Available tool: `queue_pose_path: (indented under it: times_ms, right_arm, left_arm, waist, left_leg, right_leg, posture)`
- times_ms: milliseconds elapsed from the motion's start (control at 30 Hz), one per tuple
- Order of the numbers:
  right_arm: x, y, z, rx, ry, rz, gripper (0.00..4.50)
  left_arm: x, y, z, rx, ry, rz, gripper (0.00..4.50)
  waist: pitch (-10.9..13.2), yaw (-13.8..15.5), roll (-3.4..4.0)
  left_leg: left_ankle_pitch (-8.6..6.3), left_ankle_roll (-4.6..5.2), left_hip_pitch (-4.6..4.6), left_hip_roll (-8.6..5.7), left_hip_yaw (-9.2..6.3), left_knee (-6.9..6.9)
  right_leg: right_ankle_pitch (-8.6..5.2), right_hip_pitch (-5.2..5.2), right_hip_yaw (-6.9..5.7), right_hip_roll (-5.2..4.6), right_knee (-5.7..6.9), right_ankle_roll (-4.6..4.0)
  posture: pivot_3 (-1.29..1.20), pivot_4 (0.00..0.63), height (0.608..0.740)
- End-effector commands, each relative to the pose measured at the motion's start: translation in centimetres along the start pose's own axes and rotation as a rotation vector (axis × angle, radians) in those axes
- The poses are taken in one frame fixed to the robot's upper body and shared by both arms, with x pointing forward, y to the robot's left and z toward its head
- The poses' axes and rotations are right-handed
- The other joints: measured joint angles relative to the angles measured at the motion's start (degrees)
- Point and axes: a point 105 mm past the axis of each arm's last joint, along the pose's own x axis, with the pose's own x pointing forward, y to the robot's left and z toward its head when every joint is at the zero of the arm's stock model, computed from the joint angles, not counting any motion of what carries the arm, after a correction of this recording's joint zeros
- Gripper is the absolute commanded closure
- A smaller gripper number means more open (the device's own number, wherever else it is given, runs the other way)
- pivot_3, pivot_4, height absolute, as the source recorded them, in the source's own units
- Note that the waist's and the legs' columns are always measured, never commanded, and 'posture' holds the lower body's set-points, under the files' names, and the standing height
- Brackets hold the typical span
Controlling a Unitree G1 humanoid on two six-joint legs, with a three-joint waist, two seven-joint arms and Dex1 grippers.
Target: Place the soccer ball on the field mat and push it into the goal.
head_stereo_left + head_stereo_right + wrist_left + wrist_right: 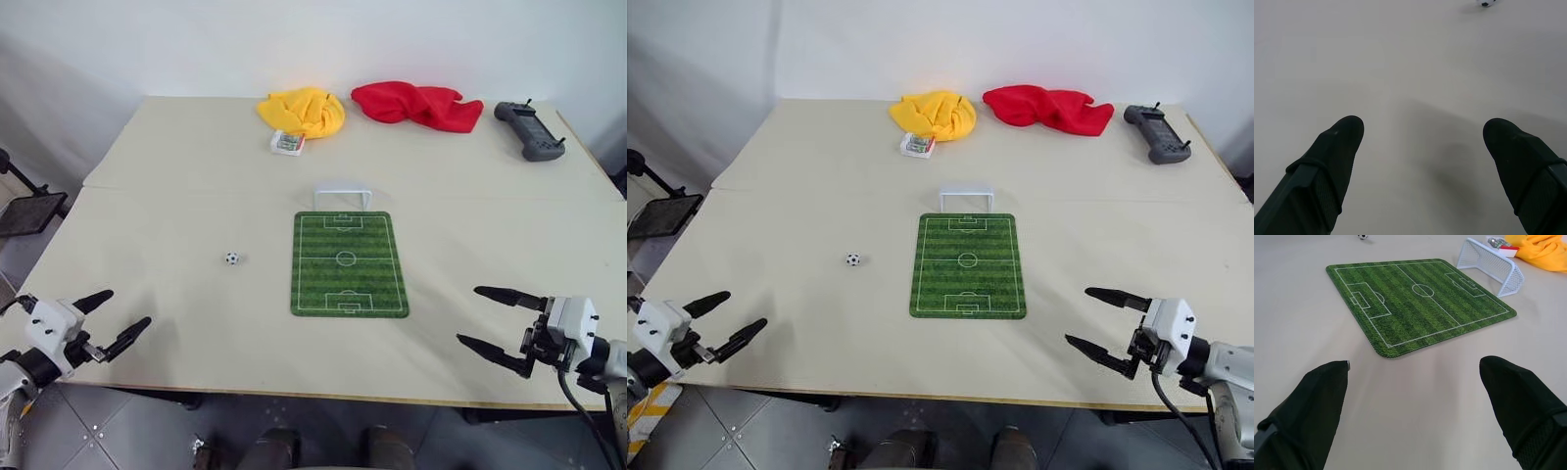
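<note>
The soccer ball (232,258) is a tiny white ball with black patches resting on the bare table, a little left of the field mat (348,263). That green striped mat lies flat at the table's middle. The white goal (342,195) stands at the mat's far end. My left gripper (125,317) hovers open and empty over the near left edge, well short of the ball (1486,3). My right gripper (466,315) is open and empty at the near right, its fingers (1518,396) pointing toward the mat (1415,301) and goal (1493,264).
At the table's far side lie a yellow cloth (304,111), a red cloth (416,104), a small white box with green print (287,143) and a dark handheld controller (529,129). The beige table (176,196) has a seam across its width.
</note>
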Motion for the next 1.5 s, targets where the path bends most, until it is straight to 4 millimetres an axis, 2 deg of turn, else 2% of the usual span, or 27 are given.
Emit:
queue_pose_path:
  times_ms: [33,167,233,367,467,567,667,800,867,1067,1333,1500]
  right_arm:
    - [0.0,0.2,0.4,-0.018,-0.018,0.013,0.0]
    - [0.5,0.1,1.3,0.039,-0.083,-0.015,0.0]
    - [1.3,0.1,3.3,0.035,-0.217,-0.035,0.0]
    - [2.5,1.2,6.2,-0.007,-0.375,-0.01,0.0]
    - [3.0,2.2,6.8,-0.028,-0.402,0.032,0.0]
    - [3.1,2.5,6.8,-0.074,-0.402,0.043,0.0]
    - [2.6,2.4,6.4,-0.089,-0.379,0.047,0.0]
    - [1.9,2.0,5.6,-0.076,-0.336,0.036,0.0]
    - [1.7,2.1,5.4,-0.078,-0.322,0.038,0.0]
    - [1.7,2.3,5.3,-0.057,-0.309,0.041,0.0]
    - [1.7,3.3,5.0,-0.025,-0.305,0.016,0.0]
    - [1.7,3.9,4.9,0.001,-0.305,-0.002,0.0]
  left_arm:
    - [-0.2,0.5,0.6,0.027,-0.034,0.026,0.06]
    - [-0.2,0.3,0.3,-0.032,-0.045,0.025,0.06]
    - [-0.7,0.6,-0.2,-0.052,-0.043,0.041,0.06]
    - [-2.0,2.3,-1.6,-0.12,-0.022,0.086,0.06]
    - [-2.8,2.9,-2.5,-0.131,0.012,0.078,0.06]
    - [-2.1,2.7,-1.8,-0.142,-0.02,0.028,0.06]
    - [0.5,1.3,0.5,-0.172,-0.109,-0.073,0.06]
    - [4.8,-0.9,5.0,-0.193,-0.233,-0.187,0.06]
    - [6.6,-1.8,6.1,-0.191,-0.238,-0.221,0.06]
    - [10.0,-2.7,6.7,-0.193,-0.194,-0.239,0.06]
    - [12.4,-3.0,5.2,-0.221,-0.146,-0.205,0.06]
    - [14.2,-3.6,6.0,-0.219,-0.181,-0.202,0.06]
  waist:
    - [0.0,0.0,0.0]
    - [0.0,-0.3,0.0]
    - [0.0,-0.4,0.0]
    - [0.0,-0.3,0.0]
    - [0.0,-0.2,-0.02]
    - [0.0,0.2,-0.03]
    - [0.0,0.9,-0.03]
    - [0.0,1.4,-0.03]
    - [0.0,1.2,-0.03]
    - [0.0,-0.3,-0.03]
    - [0.0,0.0,-0.05]
    - [0.0,1.1,-0.08]
  left_leg:
    - [0.0,-0.01,0.0,0.02,0.05,0.0]
    - [-0.06,-0.07,0.04,0.21,0.35,-0.02]
    - [-0.11,-0.1,0.06,0.33,0.5,-0.02]
    - [-0.23,-0.27,0.14,0.71,0.65,0.02]
    - [-0.28,-0.33,0.14,0.85,0.66,0.01]
    - [-0.28,-0.31,0.13,0.83,0.69,0.04]
    - [-0.28,-0.3,0.13,0.83,0.72,0.07]
    - [-0.28,-0.29,0.11,0.82,0.71,0.1]
    - [-0.28,-0.3,0.12,0.82,0.72,0.1]
    - [-0.33,-0.39,0.17,1.09,1.05,0.02]
    - [-0.33,-0.39,0.11,1.13,1.28,0.06]
    - [-0.33,-0.39,0.1,1.11,1.31,0.11]
  right_leg:
    - [0.0,-0.04,0.05,0.02,0.03,0.0]
    - [0.0,-0.2,0.43,0.24,0.11,-0.03]
    - [0.01,-0.26,0.67,0.41,0.11,-0.05]
    - [0.04,-0.32,0.91,0.82,0.12,-0.17]
    - [0.06,-0.35,0.92,0.93,0.11,-0.24]
    - [0.06,-0.34,0.93,0.91,0.1,-0.24]
    - [0.07,-0.34,0.97,0.91,0.1,-0.26]
    - [0.09,-0.32,1.13,0.9,0.11,-0.27]
    - [0.1,-0.34,1.13,0.92,0.13,-0.27]
    - [0.11,-0.59,1.22,1.15,0.28,-0.33]
    - [0.12,-0.75,1.45,1.22,0.32,-0.33]
    - [0.15,-0.74,1.48,1.22,0.3,-0.32]
  posture:
    - [0.0,0.15,0.74]
    - [0.0,0.15,0.74]
    - [0.0,0.15,0.74]
    - [0.0,0.15,0.74]
    - [0.0,0.15,0.74]
    - [0.0,0.15,0.74]
    - [0.0,0.15,0.74]
    - [0.0,0.15,0.74]
    - [0.0,0.15,0.74]
    - [0.0,0.15,0.74]
    - [0.0,0.15,0.74]
    - [0.0,0.15,0.74]
